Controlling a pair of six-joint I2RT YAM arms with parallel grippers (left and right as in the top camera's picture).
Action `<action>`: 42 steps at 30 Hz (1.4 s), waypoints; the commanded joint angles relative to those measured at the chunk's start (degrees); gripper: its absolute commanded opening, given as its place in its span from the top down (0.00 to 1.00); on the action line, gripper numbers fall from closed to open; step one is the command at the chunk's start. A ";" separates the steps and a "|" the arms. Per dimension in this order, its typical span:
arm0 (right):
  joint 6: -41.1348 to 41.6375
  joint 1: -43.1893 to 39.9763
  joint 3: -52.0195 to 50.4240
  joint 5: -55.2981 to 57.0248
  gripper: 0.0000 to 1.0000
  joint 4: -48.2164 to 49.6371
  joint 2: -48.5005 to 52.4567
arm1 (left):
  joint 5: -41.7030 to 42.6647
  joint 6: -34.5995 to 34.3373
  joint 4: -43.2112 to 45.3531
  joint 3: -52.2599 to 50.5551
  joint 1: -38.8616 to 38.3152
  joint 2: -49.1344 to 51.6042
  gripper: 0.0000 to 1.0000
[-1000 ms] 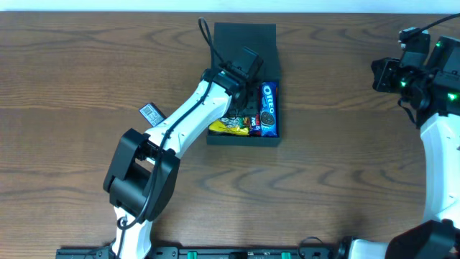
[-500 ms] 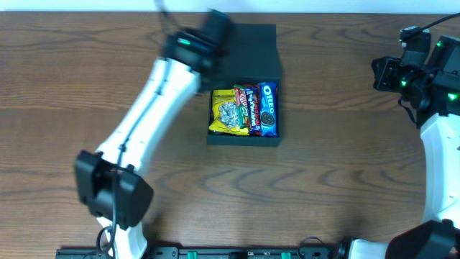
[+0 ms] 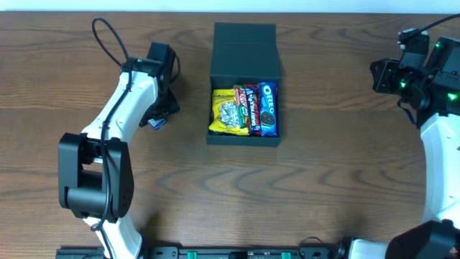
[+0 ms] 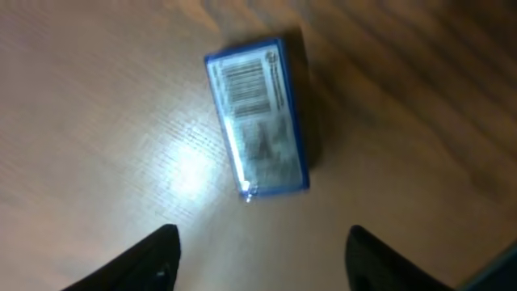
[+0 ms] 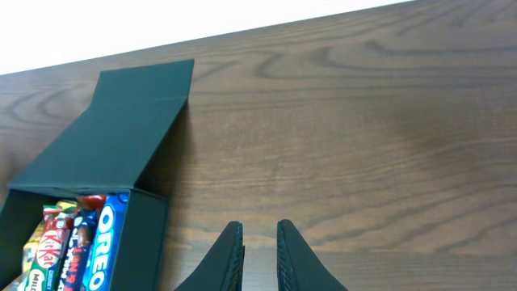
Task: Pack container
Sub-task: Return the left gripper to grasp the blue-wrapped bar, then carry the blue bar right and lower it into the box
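The dark grey-green container (image 3: pixel 243 138) sits mid-table with its flap lid (image 3: pixel 244 43) folded back. Inside lie a yellow packet (image 3: pixel 226 111), a red and green bar (image 3: pixel 249 108) and a blue Oreo pack (image 3: pixel 268 108). My left gripper (image 3: pixel 164 108) hovers to the container's left, above a small blue packet (image 3: pixel 154 123). The left wrist view shows that packet (image 4: pixel 258 133), barcode up, flat on the wood ahead of my left gripper (image 4: pixel 262 246), which is open and empty. My right gripper (image 5: pixel 260 250) hangs far right, fingers almost together with nothing between them.
The right wrist view shows the container (image 5: pixel 121 145) at the left with the Oreo pack (image 5: pixel 109 242) in it, and bare wood under the fingers. The table's far edge (image 5: pixel 266 32) runs along a white wall. The right arm (image 3: pixel 431 137) stands at the right edge.
My left arm has swung left from over the container to above the small blue packet, and its jaws have spread wider. The right arm has not moved.
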 commanded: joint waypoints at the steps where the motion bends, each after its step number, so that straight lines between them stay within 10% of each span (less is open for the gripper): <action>1: 0.63 -0.15 0.46 -0.66 0.85 -0.66 -1.07 | 0.57 -0.24 3.52 -2.43 1.36 0.04 0.33; 42: 0.66 -0.15 0.46 -0.63 0.85 -1.73 -1.07 | 9.35 1.07 16.06 -9.31 6.29 5.62 0.43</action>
